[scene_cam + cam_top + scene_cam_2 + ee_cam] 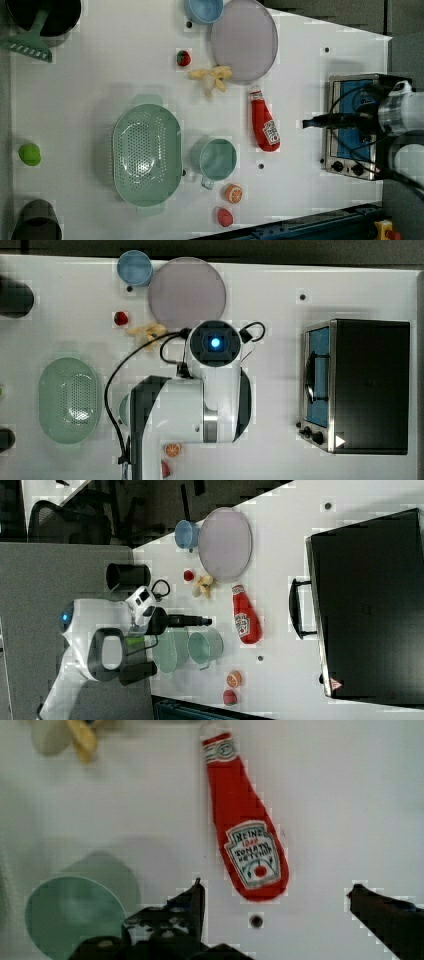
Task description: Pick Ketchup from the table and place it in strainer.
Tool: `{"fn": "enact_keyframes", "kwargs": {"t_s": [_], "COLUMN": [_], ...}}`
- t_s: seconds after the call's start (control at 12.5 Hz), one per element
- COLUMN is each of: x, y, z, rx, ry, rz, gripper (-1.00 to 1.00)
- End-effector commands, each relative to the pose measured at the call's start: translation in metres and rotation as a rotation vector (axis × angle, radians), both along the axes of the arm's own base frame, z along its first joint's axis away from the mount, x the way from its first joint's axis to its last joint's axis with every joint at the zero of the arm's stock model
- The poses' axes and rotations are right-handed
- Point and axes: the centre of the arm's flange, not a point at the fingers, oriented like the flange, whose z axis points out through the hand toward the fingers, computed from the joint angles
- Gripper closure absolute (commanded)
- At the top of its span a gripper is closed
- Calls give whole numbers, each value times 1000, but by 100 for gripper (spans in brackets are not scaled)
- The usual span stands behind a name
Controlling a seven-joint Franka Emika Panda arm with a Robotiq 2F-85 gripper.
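Observation:
The Ketchup [245, 835], a slim red bottle with a white cap, lies flat on the white table; it also appears in the left view [264, 122] and the right view [245, 615]. My gripper [276, 891] hangs open above it. The bottle's fat end lies between the two dark fingertips [196, 896], which do not touch it. The left view shows the gripper [309, 122] well above the table, and so does the right view [206, 621]. The mint-green oval strainer [120, 145] holds nothing and stands beyond the green cup; it is also in the top view [46, 390].
A green cup [217, 159] stands between the strainer and the Ketchup. A peeled banana [212, 77], a strawberry [183, 58], a purple plate [244, 40] and a blue bowl [202, 9] lie past the bottle's cap. A toaster oven [350, 125] and an orange slice [233, 193] are nearby.

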Motion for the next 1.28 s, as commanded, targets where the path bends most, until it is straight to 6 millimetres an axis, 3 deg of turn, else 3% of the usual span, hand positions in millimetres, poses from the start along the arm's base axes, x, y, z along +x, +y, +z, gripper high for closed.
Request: {"fn": "enact_keyframes", "kwargs": {"t_s": [0.08, 0.48, 1.28], "x": [-6, -31, -28], "y": [-2, -1, 4], "z": [-1, -72, -186], "rx": [17, 21, 50], "ry": [-103, -77, -94], "rz": [233, 237, 243], "gripper": [-100, -100, -100]}}
